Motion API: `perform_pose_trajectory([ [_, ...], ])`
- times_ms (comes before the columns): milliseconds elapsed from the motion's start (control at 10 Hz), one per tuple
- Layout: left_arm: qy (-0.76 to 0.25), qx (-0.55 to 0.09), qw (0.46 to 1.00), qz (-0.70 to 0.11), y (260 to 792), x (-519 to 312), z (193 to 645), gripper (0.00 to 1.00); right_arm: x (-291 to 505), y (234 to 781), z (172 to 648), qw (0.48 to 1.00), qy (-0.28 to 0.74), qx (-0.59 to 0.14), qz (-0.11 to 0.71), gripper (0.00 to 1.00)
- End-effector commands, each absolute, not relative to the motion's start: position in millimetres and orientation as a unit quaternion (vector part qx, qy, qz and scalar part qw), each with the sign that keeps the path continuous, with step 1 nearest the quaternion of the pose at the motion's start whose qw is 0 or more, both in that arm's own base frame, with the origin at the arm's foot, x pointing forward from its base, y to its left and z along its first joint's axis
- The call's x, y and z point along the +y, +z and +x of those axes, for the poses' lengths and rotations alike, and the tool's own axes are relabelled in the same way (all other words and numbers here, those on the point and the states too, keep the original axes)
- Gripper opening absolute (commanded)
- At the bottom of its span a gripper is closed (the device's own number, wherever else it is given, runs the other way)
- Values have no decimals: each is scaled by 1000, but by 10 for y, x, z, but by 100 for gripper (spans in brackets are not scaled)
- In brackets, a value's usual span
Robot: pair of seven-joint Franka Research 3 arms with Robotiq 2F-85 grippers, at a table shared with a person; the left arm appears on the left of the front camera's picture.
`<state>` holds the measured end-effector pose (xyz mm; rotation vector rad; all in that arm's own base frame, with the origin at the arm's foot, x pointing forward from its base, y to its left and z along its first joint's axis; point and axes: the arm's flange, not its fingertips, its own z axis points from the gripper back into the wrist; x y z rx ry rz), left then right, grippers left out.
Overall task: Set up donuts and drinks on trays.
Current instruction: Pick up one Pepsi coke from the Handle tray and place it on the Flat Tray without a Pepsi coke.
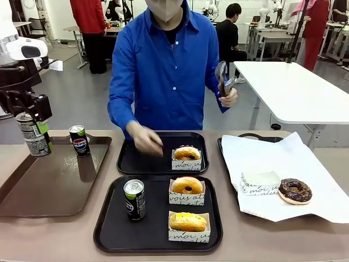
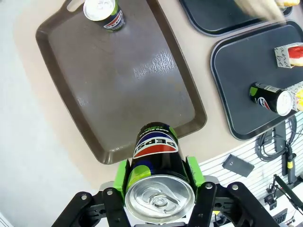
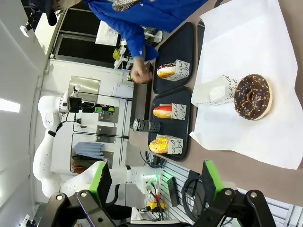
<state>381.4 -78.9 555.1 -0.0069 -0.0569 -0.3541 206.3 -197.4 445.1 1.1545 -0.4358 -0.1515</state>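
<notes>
left end effector (image 2: 158,175) clamps a pepsi can (image 2: 155,146) above the brown tray (image 2: 118,85); right end effector (image 3: 155,177) looks open.

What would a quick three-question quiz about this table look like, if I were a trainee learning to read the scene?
1. True or false: the left gripper is clamped on a can held in the air.
2. Multiple choice: how many donuts sit on the near black tray? A one, B two, C three.
3. Fill in: the chocolate donut lies on a white ____.

Key: 1 true. 2 B. 3 paper; the white paper covers the surface at the robot's right.
</notes>
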Motion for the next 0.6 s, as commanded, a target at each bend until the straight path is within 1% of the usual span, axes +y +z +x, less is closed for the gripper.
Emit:
perform_pose_trajectory([
  [0, -168, -35, 985, -7, 5609, -788, 3821, 59, -1982, 4447, 2062, 809, -65, -210, 545, 100],
  [500, -168, -35, 985, -7, 5609, -788, 3821, 59, -1982, 4447, 2062, 809, -65, -210, 545, 100],
])
